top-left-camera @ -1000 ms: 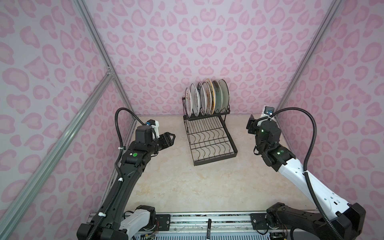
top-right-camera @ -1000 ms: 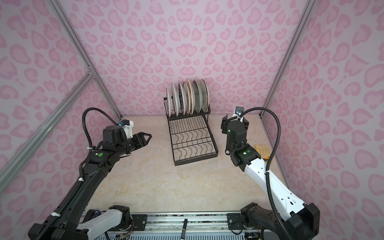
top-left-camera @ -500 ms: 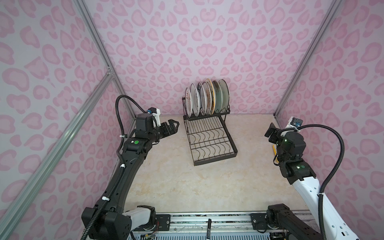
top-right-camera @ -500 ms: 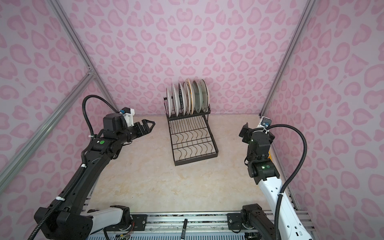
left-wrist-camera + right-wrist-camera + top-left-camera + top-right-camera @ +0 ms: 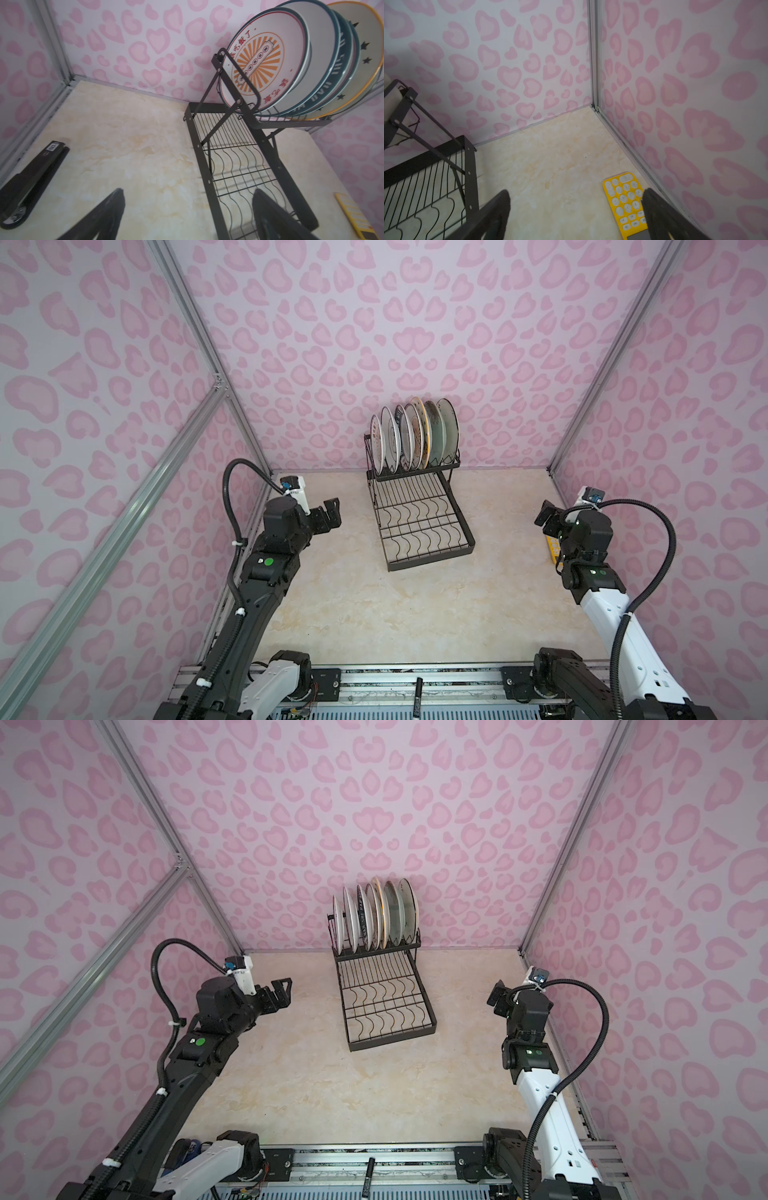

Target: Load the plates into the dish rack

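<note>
On the upper tier of the dish rack (image 5: 432, 561) (image 5: 390, 1039) (image 5: 199, 145) we find the plates (image 5: 415, 435) (image 5: 376, 917) (image 5: 291, 62) standing on edge in a close row at the back of the table (image 5: 374, 614), near the rear wall. The wavy-wired lower tray in front of them holds nothing. In the left wrist view the end plate (image 5: 261, 62) shows red Chinese characters above and below an orange sunburst, though we cannot read them with certainty. A plate further in (image 5: 332, 79) has pale block letters on a dark rim, too cut off to spell out, and another carries small black stars. A black stapler (image 5: 31, 182) lying by the side wall bears a small white label that is too blurred for us to read. A yellow calculator (image 5: 625, 203) (image 5: 552, 549) with white keys lies by the opposite wall; its key markings are too faint to read. The left gripper (image 5: 328, 512) (image 5: 282, 990) (image 5: 188, 191) is raised above the table, well apart from the rack and pointing toward it, its jaws spread wide and holding nothing. The right gripper (image 5: 544, 514) (image 5: 496, 996) (image 5: 576, 192) hangs over the calculator, aimed at the back corner, its jaws likewise wide apart and empty. Both forearms slope up from the front rail.
</note>
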`<state>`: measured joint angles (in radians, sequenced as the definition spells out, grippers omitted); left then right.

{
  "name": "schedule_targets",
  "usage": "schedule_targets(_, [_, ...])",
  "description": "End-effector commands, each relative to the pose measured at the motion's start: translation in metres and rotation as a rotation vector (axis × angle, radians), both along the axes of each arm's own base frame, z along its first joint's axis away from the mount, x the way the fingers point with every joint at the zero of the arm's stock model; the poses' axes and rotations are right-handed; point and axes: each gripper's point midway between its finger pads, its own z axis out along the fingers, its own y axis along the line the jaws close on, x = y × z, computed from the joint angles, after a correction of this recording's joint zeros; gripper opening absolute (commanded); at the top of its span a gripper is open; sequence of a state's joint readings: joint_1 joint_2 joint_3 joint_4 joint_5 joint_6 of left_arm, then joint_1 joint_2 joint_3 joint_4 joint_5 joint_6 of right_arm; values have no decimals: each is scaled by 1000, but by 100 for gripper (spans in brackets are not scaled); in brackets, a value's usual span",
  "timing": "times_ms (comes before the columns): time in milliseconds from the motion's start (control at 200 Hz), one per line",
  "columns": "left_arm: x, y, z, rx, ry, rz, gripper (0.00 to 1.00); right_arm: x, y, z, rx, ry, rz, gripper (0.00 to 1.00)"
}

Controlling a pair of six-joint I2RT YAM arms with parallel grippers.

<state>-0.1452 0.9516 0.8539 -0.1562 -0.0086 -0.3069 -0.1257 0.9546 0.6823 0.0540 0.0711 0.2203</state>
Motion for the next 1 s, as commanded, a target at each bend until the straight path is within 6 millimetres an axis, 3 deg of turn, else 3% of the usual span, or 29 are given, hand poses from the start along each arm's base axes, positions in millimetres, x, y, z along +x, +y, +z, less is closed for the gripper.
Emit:
schedule_targets(0, [-3,27,24,111,-241,123,98,6,1,0,47,-101,30,98])
schedule_targets(155, [-8,44,-16,213,-266,196,98,7,-2,-22,53,-121,21,98])
schedule_targets(335, [9,50,-64,276,-181,168,98,10,0,-37,27,-112,42,98])
schedule_targets(515, [25,75,-102,222,-125,195,98,10,-2,-54,30,-82,37,98])
schedule_targets(740, [33,74,-117,227,-97,138,98,8,-4,-60,31,-77,23,98])
schedule_targets(900, [28,87,-121,223,-130,223,98,6,-4,-64,31,-85,21,98])
schedule_targets(995, [25,84,-120,211,-163,211,98,4,-5,-65,29,-88,13,98])
